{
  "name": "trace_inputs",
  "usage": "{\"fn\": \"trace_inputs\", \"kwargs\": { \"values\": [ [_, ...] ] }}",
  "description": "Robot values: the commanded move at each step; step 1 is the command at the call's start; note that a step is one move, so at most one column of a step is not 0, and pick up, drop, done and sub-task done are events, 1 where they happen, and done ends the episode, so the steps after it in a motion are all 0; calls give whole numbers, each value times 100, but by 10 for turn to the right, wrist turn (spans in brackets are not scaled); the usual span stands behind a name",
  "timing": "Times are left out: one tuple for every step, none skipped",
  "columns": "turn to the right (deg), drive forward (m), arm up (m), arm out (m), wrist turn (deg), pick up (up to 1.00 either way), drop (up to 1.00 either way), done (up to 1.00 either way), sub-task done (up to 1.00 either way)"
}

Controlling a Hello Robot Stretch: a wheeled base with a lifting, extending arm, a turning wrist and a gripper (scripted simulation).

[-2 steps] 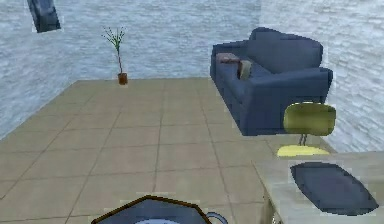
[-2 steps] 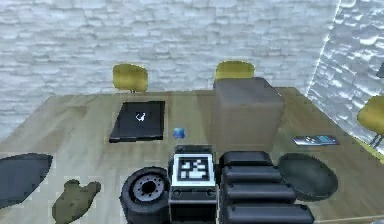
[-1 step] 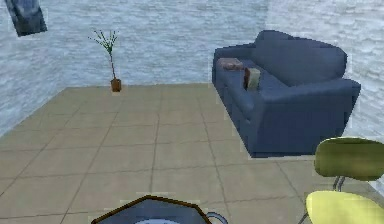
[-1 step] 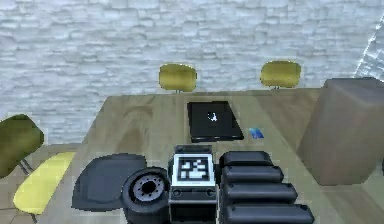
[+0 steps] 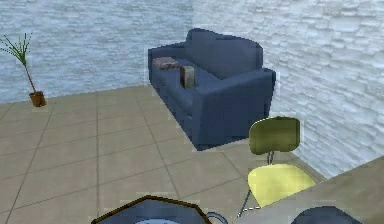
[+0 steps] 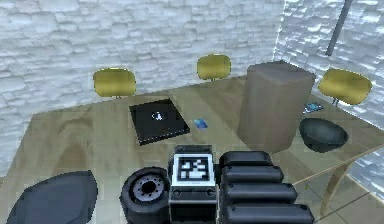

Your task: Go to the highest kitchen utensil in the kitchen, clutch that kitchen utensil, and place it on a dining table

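Gripper [image 6: 148, 193]: a dark round body at the arm side view's bottom edge, left of a white marker square [image 6: 195, 168]. Its fingers cannot be made out, so I cannot tell their state or whether it holds anything.
Arm [image 6: 255, 190]: stacked dark segments just right of the marker, at the table's near edge.
Dining table [image 6: 90, 140]: a wooden top that spans the arm side view.
Dark rounded shape [image 6: 55, 197]: at the table's near left corner.
Black flat square [image 6: 158, 121]: lies on the tabletop, left of middle.
Small blue thing [image 6: 200, 124]: just right of the black square, too small to name.
Brown box [image 6: 275, 105]: tall and upright on the table, right of middle.
Dark bowl [image 6: 323, 134]: on the table, just right of the box.
Kitchen utensil: I cannot tell it apart among the things on the table.
Yellow chairs [image 6: 115, 82]: three along the table's far side, before a white brick wall.
Yellow-green chair [image 5: 275, 160]: low on the forward view's right, on the tiled floor.
Blue sofa [image 5: 215, 85]: beyond that chair against the brick wall, with small things on its seat.
Potted plant [image 5: 25, 65]: far left, by the back wall.
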Motion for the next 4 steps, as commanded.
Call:
{"fn": "trace_inputs", "kwargs": {
  "values": [
    [0,0,0,48,0,0,0,0,0],
    [0,0,0,0,450,0,0,0,0],
    [0,0,0,0,450,0,0,0,0],
    [0,0,0,0,390,0,0,0,0]
  ]
}}
